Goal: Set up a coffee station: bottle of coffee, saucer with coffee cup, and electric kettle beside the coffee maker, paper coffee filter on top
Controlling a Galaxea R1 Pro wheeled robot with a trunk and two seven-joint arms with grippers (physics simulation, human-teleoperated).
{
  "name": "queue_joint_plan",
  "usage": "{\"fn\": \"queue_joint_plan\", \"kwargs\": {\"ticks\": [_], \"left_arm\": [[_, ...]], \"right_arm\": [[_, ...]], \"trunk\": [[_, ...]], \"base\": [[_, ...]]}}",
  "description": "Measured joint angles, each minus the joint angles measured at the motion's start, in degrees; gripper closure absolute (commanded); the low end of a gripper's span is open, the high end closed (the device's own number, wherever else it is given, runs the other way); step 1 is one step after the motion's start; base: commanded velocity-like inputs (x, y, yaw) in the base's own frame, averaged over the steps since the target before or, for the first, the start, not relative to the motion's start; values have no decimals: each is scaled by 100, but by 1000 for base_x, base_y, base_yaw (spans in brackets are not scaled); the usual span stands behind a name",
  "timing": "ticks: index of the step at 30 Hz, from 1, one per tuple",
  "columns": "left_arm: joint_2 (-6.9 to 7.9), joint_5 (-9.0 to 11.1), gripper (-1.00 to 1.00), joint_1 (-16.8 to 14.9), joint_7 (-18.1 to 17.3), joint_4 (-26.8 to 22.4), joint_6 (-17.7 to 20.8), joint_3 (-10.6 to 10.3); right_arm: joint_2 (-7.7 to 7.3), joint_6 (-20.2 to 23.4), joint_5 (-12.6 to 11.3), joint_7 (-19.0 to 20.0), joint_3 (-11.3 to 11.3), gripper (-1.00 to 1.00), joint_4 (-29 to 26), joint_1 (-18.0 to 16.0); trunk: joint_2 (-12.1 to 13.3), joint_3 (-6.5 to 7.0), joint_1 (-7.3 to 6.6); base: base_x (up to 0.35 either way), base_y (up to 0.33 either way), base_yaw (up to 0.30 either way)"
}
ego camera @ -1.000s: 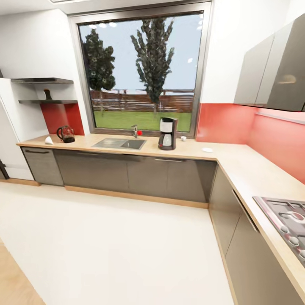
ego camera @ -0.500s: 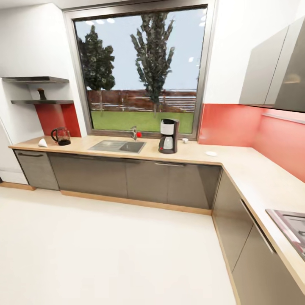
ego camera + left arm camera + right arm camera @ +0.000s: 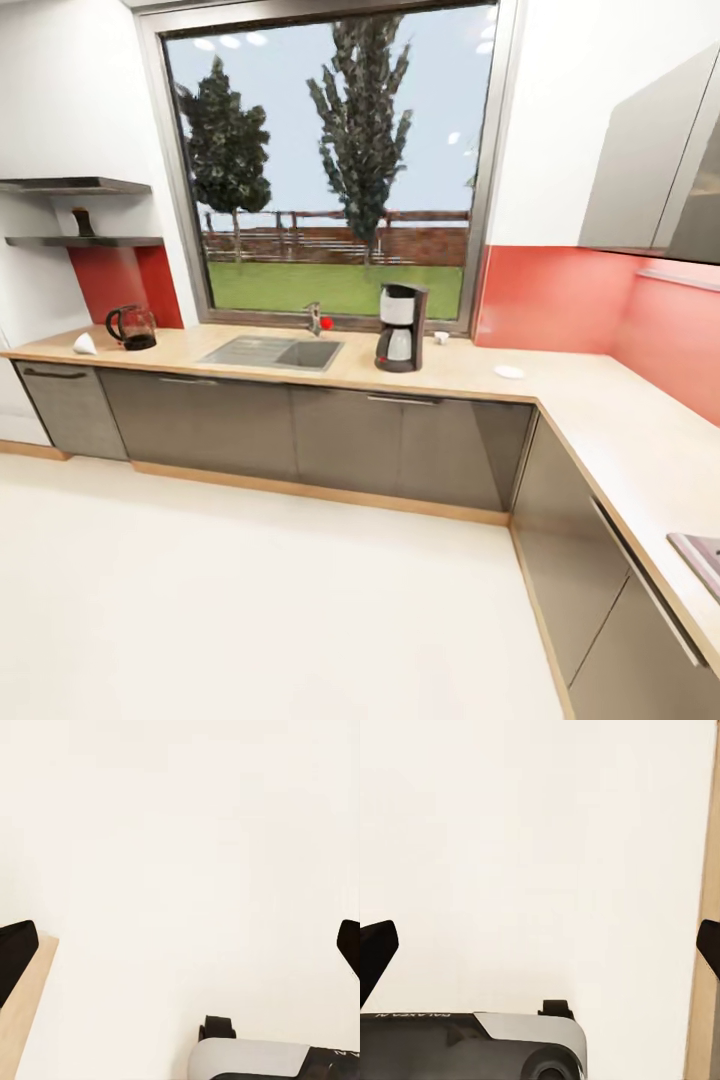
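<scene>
The robot has rolled closer since a moment ago; the kitchen countertop point(image 3: 470, 375) fills more of the head view. The coffee maker point(image 3: 399, 328) stands right of the sink point(image 3: 275, 352), the electric kettle point(image 3: 131, 327) far left. Both the left gripper point(image 3: 180, 952) and the right gripper point(image 3: 540, 952) hang spread wide, empty, over pale floor.

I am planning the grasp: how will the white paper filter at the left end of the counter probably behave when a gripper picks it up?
The paper coffee filter looks like a small thin white cone, so it is probably very light and could slide on the kitchen countertop if pushed. Being paper, it likely crumples under a firm squeeze. It lies close to the electric kettle, so a wide approach might bump that.
</scene>
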Motion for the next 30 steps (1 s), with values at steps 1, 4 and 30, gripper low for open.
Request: {"fn": "queue_joint_plan", "kwargs": {"ticks": [1,4,30], "left_arm": [[0,0,-100,0,0,0,0,0],[0,0,-100,0,1,0,0,0],[0,0,-100,1,0,-1,0,0]], "right_arm": [[0,-2,0,0,0,-100,0,0],[0,-2,0,0,0,-100,0,0],[0,-3,0,0,0,-100,1,-1]], "trunk": [[0,0,0],[0,0,0],[0,0,0]], "base": [[334,0,0],[334,0,0],[334,0,78]]}}
